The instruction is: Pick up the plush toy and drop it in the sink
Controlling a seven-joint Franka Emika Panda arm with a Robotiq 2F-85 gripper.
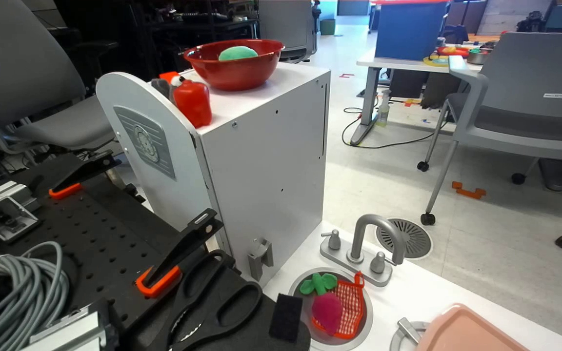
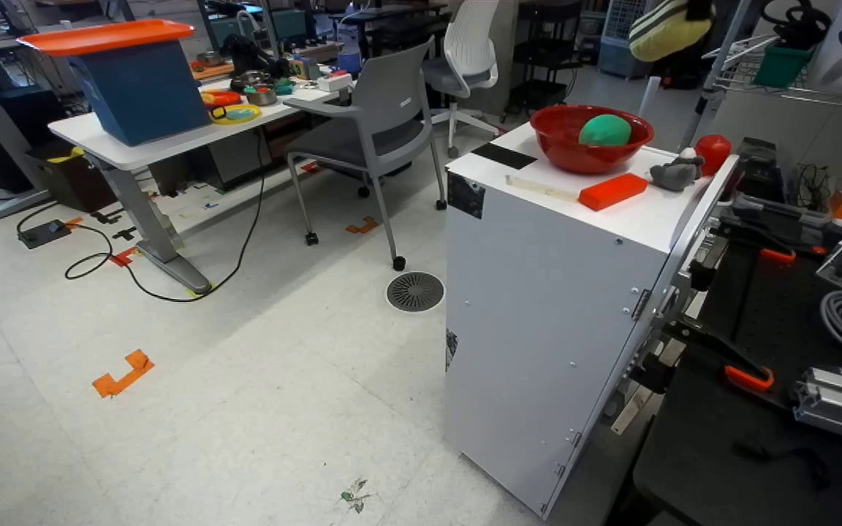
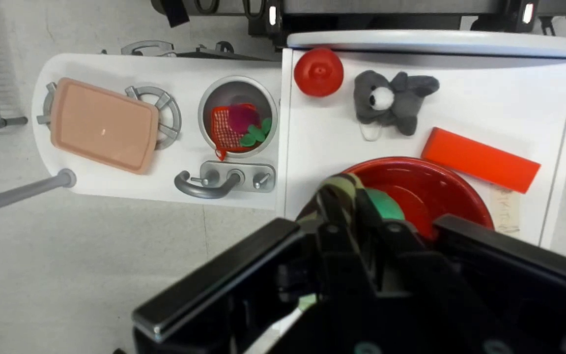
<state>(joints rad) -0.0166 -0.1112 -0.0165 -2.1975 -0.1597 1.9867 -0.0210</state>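
Across the wrist view from the left, a pink tray lies askew on the white surface, covering parts of two ring-shaped burners. Next is the round sink, set in the same surface; in it lies a red checked cloth piece, its loop over the rim, and on top of that a soft magenta item with green leaves. The grey faucet stands just beside the sink, between two knobs. Farther right, on the higher white surface, a plain red rounded object stands in a corner. Then comes the gripper, its fingers clamped on the plush toy, pale yellow with dark stripes, which an exterior view shows up in the air, clear of the bowl. A grey plush animal with a white muzzle lies to the right of the red rounded object. The big red bowl, partly hidden behind the gripper, holds a green rounded thing, visible in it in both exterior views too. Last, an orange-red block lies just beside the bowl; whether they touch I cannot tell.
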